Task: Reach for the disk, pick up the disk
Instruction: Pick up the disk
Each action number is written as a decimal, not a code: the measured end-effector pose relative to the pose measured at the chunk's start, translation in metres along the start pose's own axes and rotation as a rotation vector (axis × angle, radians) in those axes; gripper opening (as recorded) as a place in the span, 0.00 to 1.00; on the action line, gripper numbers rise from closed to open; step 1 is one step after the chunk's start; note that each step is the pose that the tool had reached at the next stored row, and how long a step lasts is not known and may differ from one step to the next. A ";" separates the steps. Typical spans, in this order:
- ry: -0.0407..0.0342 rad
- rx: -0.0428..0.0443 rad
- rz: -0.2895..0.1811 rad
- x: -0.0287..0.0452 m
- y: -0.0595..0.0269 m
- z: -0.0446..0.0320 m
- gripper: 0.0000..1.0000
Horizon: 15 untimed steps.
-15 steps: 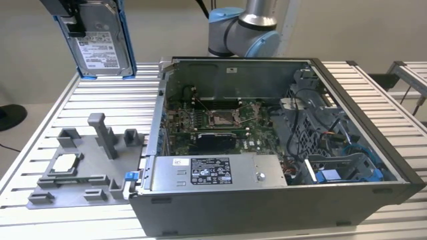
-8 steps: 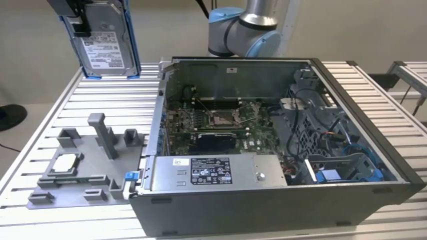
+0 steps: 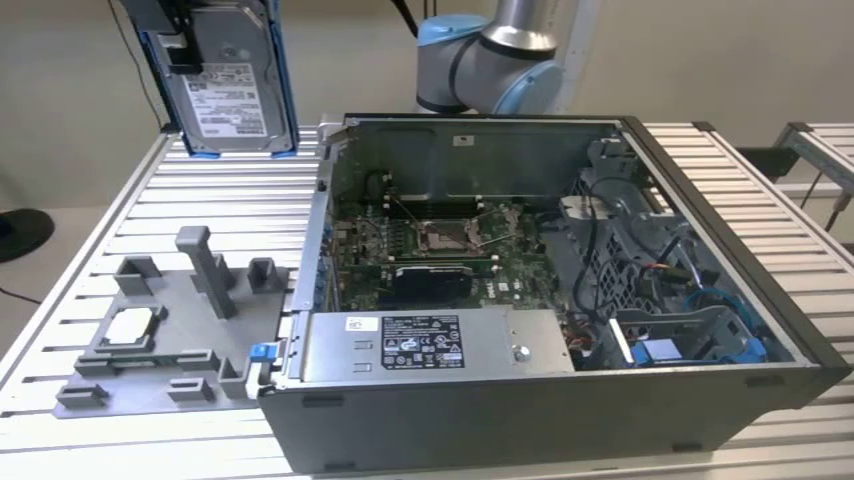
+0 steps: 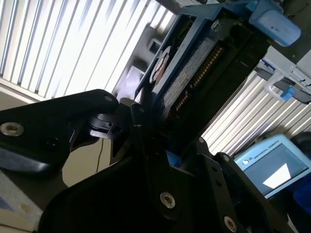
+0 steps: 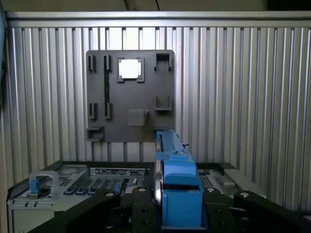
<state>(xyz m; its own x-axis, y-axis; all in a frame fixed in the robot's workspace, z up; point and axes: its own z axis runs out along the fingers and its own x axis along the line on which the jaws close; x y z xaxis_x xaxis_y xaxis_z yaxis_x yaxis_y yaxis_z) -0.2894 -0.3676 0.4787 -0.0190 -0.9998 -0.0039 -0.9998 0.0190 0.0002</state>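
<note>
The disk (image 3: 234,85), a silver-grey drive with a white label and blue rails along its edges, hangs upright high above the back of the slatted table, at the exterior view's left. My gripper (image 3: 187,45) is shut on it from above, one black finger lying across its labelled face. In the first wrist view the disk (image 5: 177,165) is seen edge-on, blue rail toward the camera, between the black fingers (image 5: 138,204) of the gripper (image 5: 172,206). In the second wrist view the disk (image 4: 194,63) juts out from the gripper (image 4: 155,141).
An open computer case (image 3: 534,400) takes up the middle and the exterior view's right of the slatted table (image 3: 214,200). A grey fixture plate (image 3: 147,370) with upright posts and a small square silver chip (image 3: 130,323) lies below the disk. The arm's base (image 3: 487,60) stands behind the case.
</note>
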 end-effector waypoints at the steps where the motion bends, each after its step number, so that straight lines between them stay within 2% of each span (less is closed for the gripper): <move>1: 0.0000 -0.0001 0.000 -0.0001 -0.0032 0.0000 0.00; 6: 0.0000 -0.0001 0.000 -0.0003 -0.0158 0.0000 0.00; 15: 0.0000 -0.0001 0.000 -0.0006 -0.0309 0.0000 0.00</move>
<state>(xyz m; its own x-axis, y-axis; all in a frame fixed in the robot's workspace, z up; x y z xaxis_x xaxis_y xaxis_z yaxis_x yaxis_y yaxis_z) -0.2585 -0.3676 0.4787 -0.0186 -0.9998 -0.0038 -0.9998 0.0186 0.0002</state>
